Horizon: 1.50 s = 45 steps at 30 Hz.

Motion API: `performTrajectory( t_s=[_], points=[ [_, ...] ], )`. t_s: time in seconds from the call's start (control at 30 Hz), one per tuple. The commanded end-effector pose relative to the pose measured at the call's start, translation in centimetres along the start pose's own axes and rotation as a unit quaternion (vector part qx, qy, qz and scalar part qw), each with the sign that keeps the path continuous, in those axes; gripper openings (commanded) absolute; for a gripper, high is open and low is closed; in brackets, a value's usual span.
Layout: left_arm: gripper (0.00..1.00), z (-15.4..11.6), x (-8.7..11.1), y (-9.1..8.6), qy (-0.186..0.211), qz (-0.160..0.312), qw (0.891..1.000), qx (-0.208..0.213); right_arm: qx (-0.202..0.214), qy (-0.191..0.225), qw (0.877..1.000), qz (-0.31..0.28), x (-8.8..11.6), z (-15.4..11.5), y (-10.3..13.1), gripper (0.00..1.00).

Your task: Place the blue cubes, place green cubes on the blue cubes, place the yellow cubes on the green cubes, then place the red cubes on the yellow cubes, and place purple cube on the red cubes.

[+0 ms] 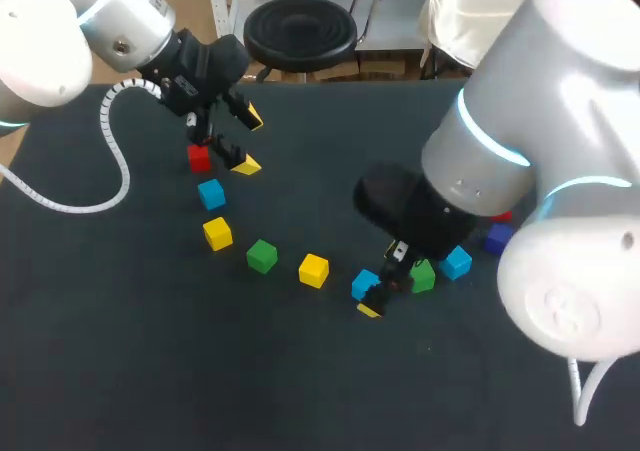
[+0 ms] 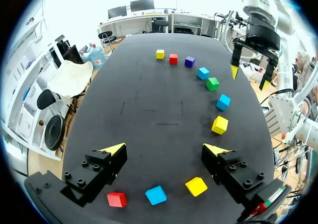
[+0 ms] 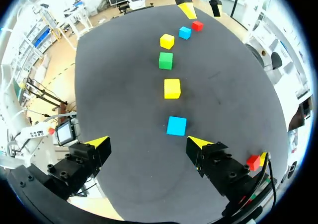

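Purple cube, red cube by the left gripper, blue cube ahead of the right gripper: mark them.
Purple cube (image 1: 498, 236), head view, top face.
Red cube (image 2: 116, 199), left wrist view, top face.
Blue cube (image 3: 176, 125), right wrist view, top face.

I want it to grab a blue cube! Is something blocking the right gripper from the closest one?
Nothing visible is. The right gripper is open, and the blue cube lies just ahead of its fingertips.

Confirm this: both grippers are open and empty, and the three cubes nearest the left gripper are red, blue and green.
Green is wrong. In the left wrist view the cubes nearest the left gripper are the red cube, blue cube and yellow cube. Both grippers, the right gripper too, are open and empty.
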<state>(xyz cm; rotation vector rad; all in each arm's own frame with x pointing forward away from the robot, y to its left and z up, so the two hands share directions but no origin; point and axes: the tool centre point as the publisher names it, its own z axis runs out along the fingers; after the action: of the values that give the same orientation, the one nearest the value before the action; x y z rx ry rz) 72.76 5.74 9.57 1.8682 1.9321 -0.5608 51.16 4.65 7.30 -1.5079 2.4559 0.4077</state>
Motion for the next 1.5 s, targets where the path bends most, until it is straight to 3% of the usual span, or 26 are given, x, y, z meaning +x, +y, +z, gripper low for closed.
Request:
performTrajectory(
  t_s=[0.03, 0.47, 0.63, 0.77, 1.0, 1.13, 1.3, 1.5],
  points=[
    [1.00, 0.0, 0.0, 0.0, 0.000, 0.000, 1.000, 0.000, 0.018, -0.001, 1.000, 0.001, 0.2, -0.1, 0.2, 1.00],
    [1.00, 0.0, 0.0, 0.0, 0.000, 0.000, 1.000, 0.000, 0.018, -0.001, 1.000, 0.001, 0.2, -0.1, 0.2, 1.00],
    [1.00, 0.0, 0.0, 0.0, 0.000, 0.000, 1.000, 0.000, 0.050, 0.047, 0.997, -0.047, -0.6, 0.3, 3.6, 1.00],
    [1.00, 0.0, 0.0, 0.0, 0.000, 0.000, 1.000, 0.000, 0.085, 0.058, 0.993, -0.051, -0.5, 0.2, 4.7, 1.00],
    [1.00, 0.0, 0.0, 0.0, 0.000, 0.000, 1.000, 0.000, 0.106, 0.016, 0.994, -0.017, 1.4, 0.5, 3.5, 1.00],
    [1.00, 0.0, 0.0, 0.0, 0.000, 0.000, 1.000, 0.000, 0.085, -0.020, 0.996, -0.015, 2.6, 1.1, 1.7, 1.00],
    [1.00, 0.0, 0.0, 0.0, 0.000, 0.000, 1.000, 0.000, 0.055, -0.040, 0.997, -0.026, 2.8, 1.6, 0.5, 1.00],
    [1.00, 0.0, 0.0, 0.0, 0.000, 0.000, 1.000, 0.000, 0.045, -0.070, 0.996, -0.029, 2.3, 2.0, 0.6, 1.00]
  ],
)
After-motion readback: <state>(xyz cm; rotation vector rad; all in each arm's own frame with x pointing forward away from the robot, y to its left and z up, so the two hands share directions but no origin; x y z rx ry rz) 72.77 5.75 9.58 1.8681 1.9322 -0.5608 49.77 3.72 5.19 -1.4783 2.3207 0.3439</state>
